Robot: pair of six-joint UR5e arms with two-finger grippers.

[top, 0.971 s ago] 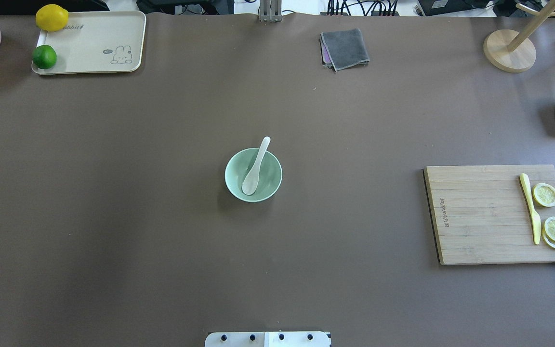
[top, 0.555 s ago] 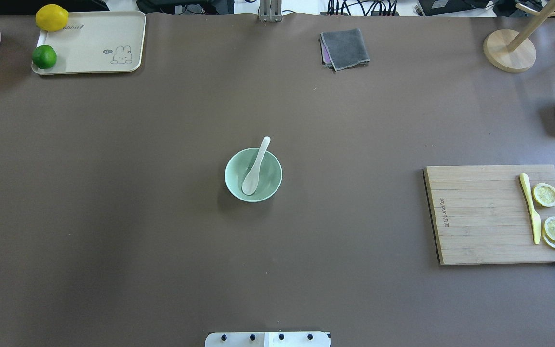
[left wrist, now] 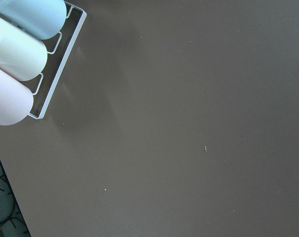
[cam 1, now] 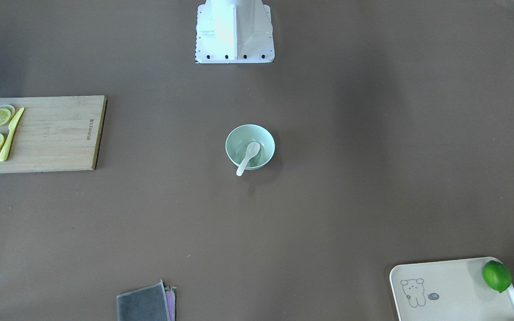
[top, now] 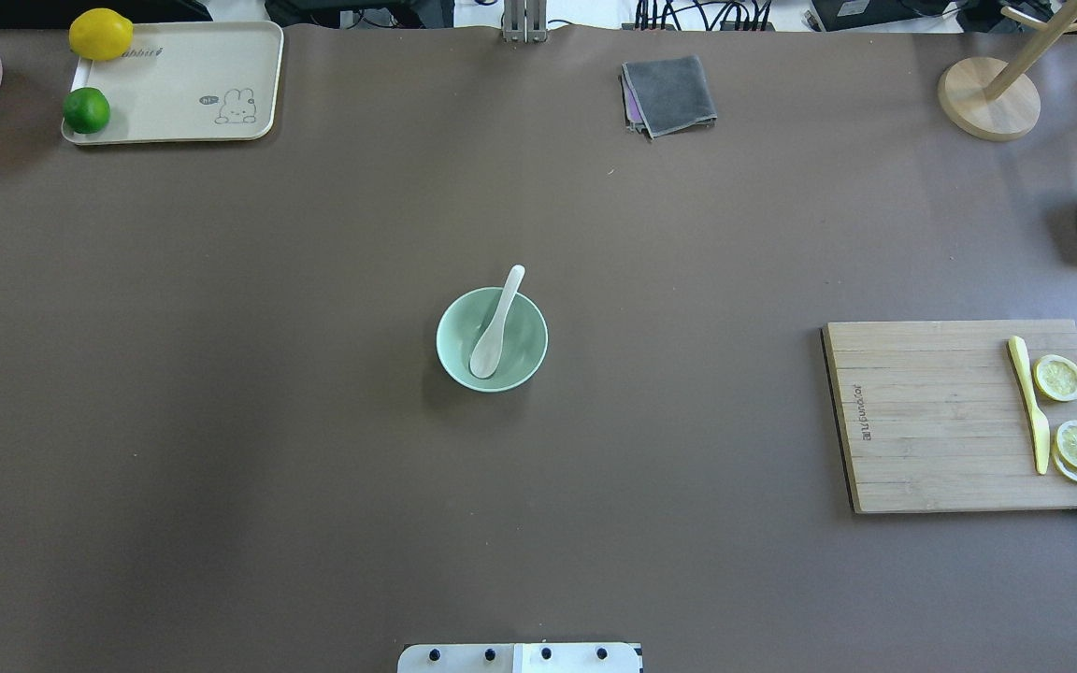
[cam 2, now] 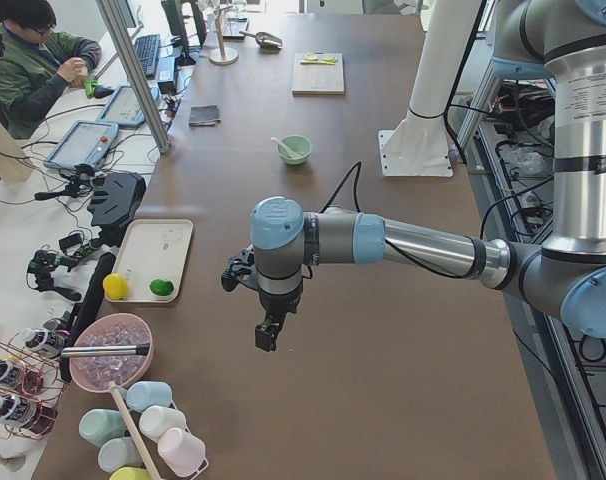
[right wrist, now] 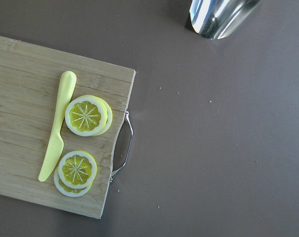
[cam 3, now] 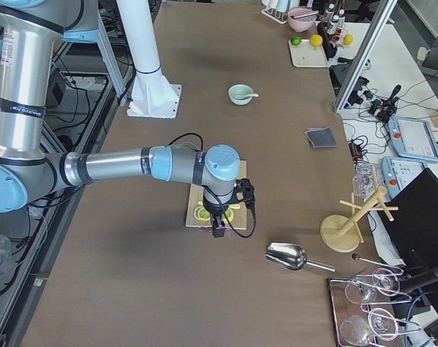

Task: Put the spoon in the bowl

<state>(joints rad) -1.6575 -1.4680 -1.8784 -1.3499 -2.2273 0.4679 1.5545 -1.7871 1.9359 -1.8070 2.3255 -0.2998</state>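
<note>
White, the spoon is seen in the mint bowl at mid-table, scoop down inside, handle propped over the rim farthest from the robot. The left gripper is held above bare table, the right gripper just past the board's handle end. Whether either claw is open cannot be told.

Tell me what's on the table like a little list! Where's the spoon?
spoon: scoop inside the bowl, handle leaning out over the rim
bowl: middle of the table, upright
left gripper: far from the bowl, over bare table; open or shut, cannot tell
right gripper: near the board; cannot tell
board: knife and lemon slices on it
tray: lemon and lime
task: looks done
</note>
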